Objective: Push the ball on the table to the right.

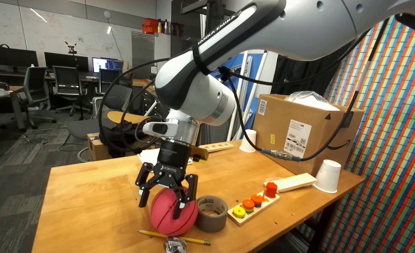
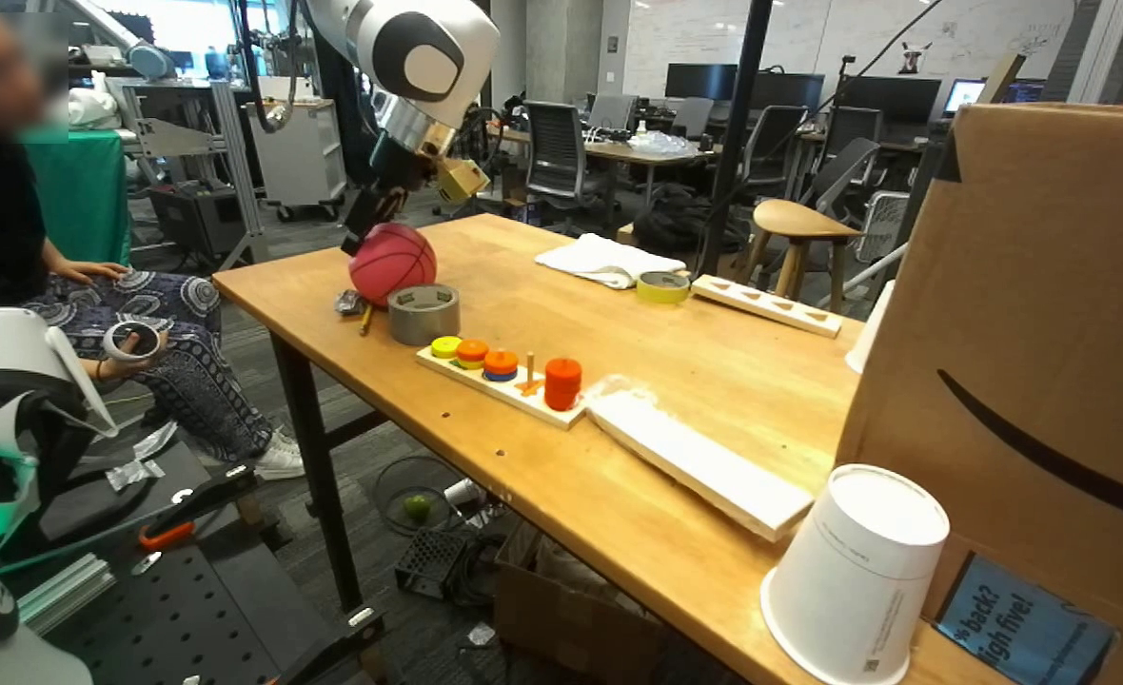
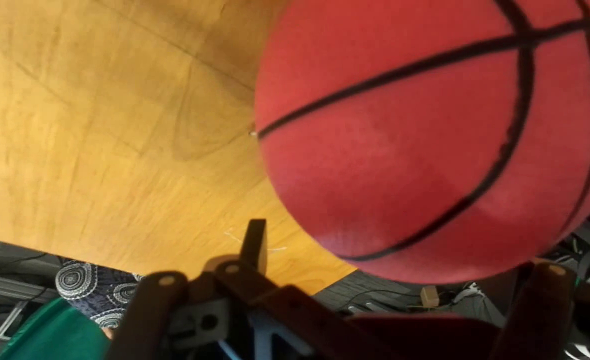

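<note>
A red ball with black seams [image 1: 165,219] rests on the wooden table [image 1: 88,211] near one end. It shows in both exterior views [image 2: 395,264] and fills much of the wrist view [image 3: 415,140]. My gripper [image 1: 160,208] is open and low at the ball, its fingers pointing down. In an exterior view one finger is beside the ball and the other overlaps its face. In the wrist view [image 3: 402,260] one finger stands apart from the ball over bare wood. The other finger is dark at the ball's lower right edge; I cannot tell if it touches.
A grey tape roll [image 1: 211,223] stands right beside the ball. A pencil [image 1: 195,241] and crumpled foil [image 1: 175,245] lie near its base. A ring-stacking board [image 1: 241,220], white board [image 2: 695,457], white cups [image 2: 857,571] and cardboard box [image 1: 281,123] are farther along.
</note>
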### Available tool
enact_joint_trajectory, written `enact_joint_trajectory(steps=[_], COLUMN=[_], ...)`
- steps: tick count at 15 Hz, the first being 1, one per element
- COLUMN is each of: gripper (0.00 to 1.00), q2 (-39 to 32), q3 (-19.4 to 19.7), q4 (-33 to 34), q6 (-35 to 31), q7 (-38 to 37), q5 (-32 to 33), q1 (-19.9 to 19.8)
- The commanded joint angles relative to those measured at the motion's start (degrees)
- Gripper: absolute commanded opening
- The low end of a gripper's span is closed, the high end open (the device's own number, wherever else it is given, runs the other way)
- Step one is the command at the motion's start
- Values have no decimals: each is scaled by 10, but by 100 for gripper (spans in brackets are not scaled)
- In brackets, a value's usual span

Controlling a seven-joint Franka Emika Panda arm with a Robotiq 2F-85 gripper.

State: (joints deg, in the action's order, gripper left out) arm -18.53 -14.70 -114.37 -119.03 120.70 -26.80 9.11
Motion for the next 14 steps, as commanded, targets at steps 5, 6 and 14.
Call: enact_joint_trajectory(steps=[5,6,14], gripper=[100,100,100], q2=[34,46,197], q3=[37,42,105], q4=[41,47,21], q6=[-5,-13,-57], q7=[-40,-50,-134], q5=[77,72,18], q1=[-39,-47,-100])
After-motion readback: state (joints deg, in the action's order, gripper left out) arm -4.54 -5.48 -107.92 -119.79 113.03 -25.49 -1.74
